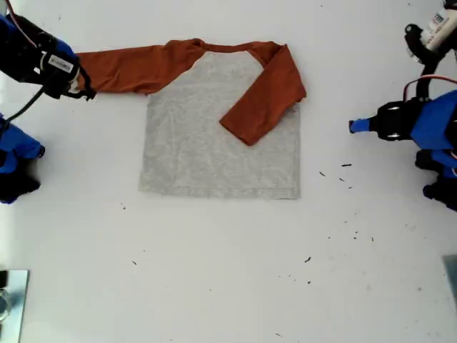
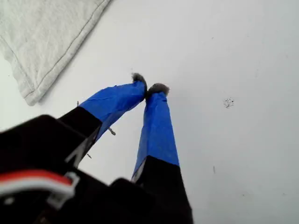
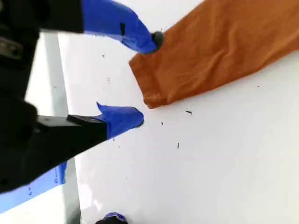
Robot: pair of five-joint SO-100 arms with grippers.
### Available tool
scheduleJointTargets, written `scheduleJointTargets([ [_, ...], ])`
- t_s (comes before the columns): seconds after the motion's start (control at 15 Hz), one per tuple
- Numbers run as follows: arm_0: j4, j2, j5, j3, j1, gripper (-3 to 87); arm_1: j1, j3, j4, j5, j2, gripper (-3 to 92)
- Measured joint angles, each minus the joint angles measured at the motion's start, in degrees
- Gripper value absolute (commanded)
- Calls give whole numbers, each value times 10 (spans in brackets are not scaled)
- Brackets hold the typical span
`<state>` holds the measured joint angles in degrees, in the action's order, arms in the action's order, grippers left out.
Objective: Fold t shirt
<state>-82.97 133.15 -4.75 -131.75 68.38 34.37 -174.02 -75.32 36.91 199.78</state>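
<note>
So, the t shirt (image 1: pixel 214 136) lies flat, grey body in the upper middle of the exterior view. One orange sleeve (image 1: pixel 260 96) is already folded in over the body; the other sleeve (image 1: pixel 128 68) stretches straight out toward the exterior view's left. Looks light, soft, limp cloth w/ no stiffness, so it'll likely drape and drag; best pinched at a hem or cuff edge. The cuff (image 3: pixel 147 88) is the obvious hold for the outstretched sleeve. My second gripper (image 3: pixel 148 80) is spread wide w/ the cuff between the fingertips, not closed on it yet. My first gripper (image 2: pixel 150 87) is pinched together, empty, over bare white surface (image 1: pixel 235 271) near the shirt's hem corner (image 2: pixel 32 95), at the exterior view's right.
</note>
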Motion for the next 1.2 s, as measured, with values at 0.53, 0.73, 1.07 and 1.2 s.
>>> scheduleJointTargets([
  [0.53, 296, -149, -131, -135, 140, -4, 0, 0, 0, 0, 0, 35],
  [0.73, 315, -93, -141, -137, 122, -3, 0, 0, 0, 0, 0, 35],
  [1.07, 200, 83, -55, 4, -85, -3, 0, 0, 0, 0, 0, 35],
  [1.2, 207, 38, -17, 76, -207, -3, 0, 0, 0, 0, 0, 35],
])
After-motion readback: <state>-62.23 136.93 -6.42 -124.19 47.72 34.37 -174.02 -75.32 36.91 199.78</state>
